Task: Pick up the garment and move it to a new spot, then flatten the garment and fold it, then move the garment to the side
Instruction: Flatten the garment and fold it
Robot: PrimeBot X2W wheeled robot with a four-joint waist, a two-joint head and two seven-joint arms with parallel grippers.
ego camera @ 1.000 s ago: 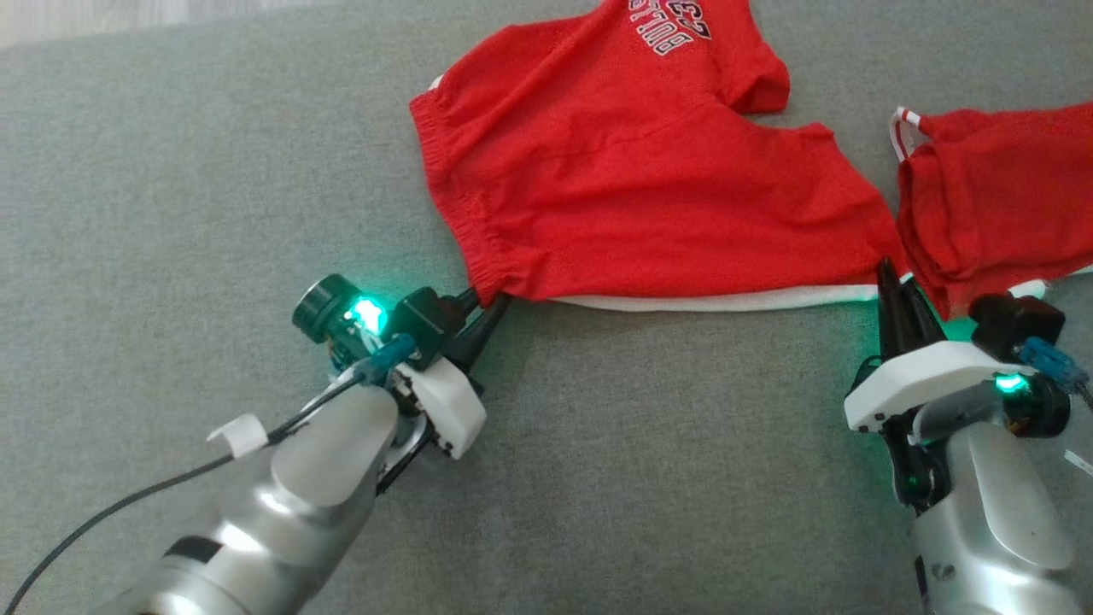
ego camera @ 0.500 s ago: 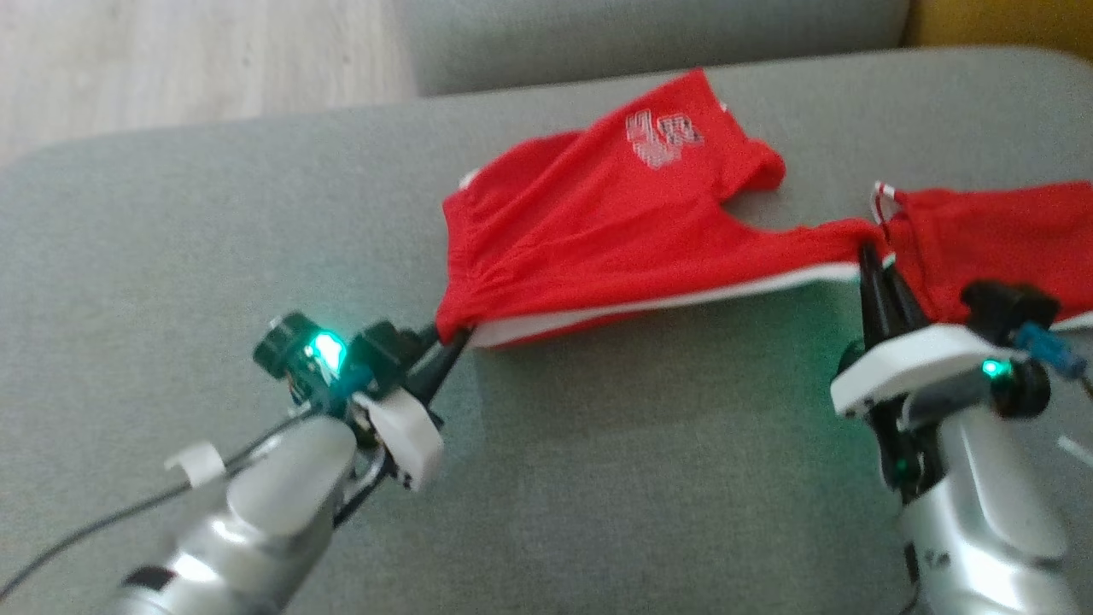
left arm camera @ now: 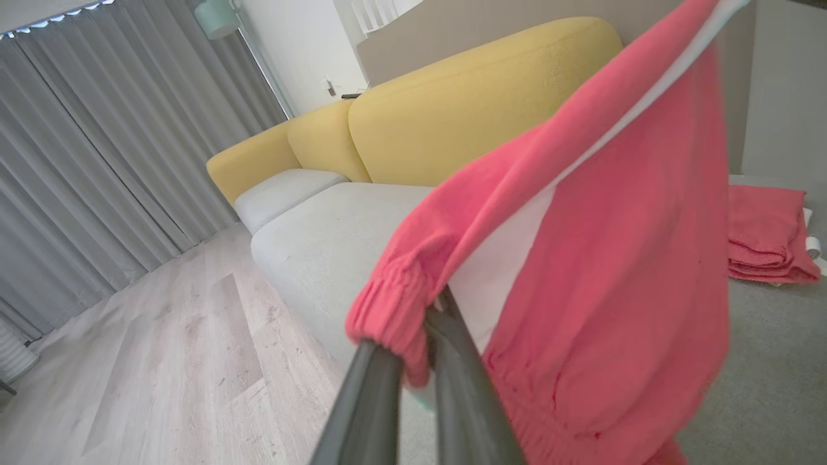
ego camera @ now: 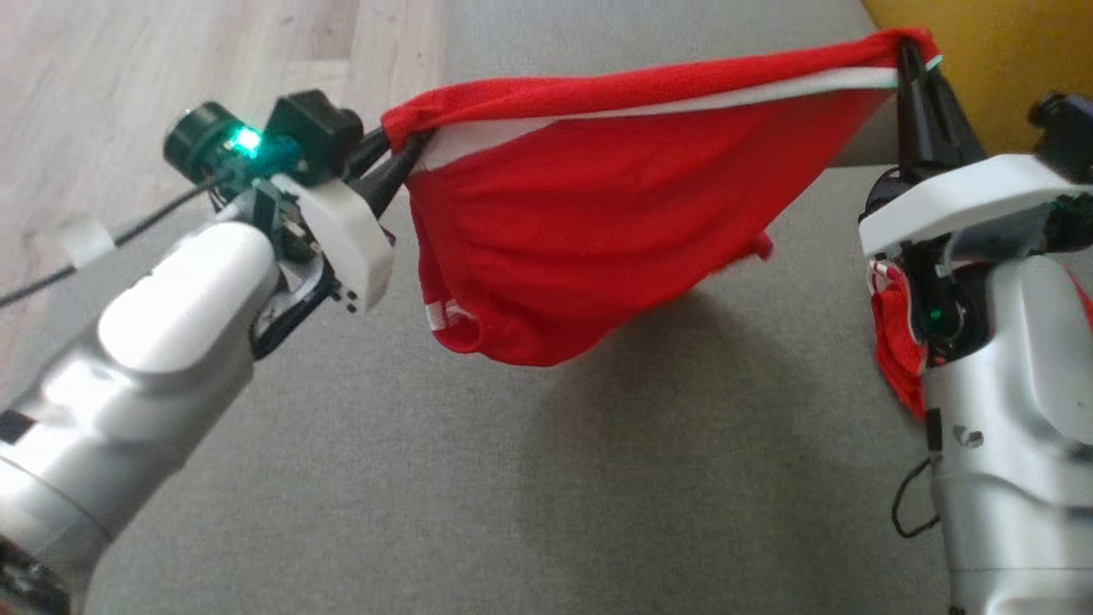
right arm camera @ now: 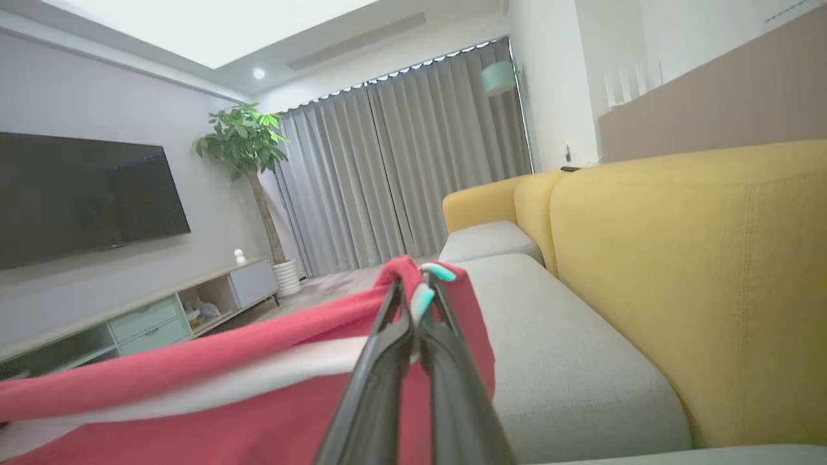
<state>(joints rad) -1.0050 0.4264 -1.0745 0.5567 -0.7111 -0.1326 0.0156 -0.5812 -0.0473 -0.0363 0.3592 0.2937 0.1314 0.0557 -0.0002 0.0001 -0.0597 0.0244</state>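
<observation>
The left gripper [ego camera: 400, 154] is clamped on the elastic waistband corner of the red shorts [ego camera: 598, 213], and the right gripper [ego camera: 912, 60] is pinched shut on the opposite corner, by the white stripe. Gripping both ends apart stretches the top edge taut, so the shorts hang above the grey sofa seat [ego camera: 598, 478], apparently ready to be carried to a new spot away from the folded red garment [left arm camera: 765, 236]

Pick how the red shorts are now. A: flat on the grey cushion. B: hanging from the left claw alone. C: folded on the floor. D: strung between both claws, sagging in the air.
D: the left claw and the right claw each pinch one end of the red shorts, which sag above the grey cushion.
</observation>
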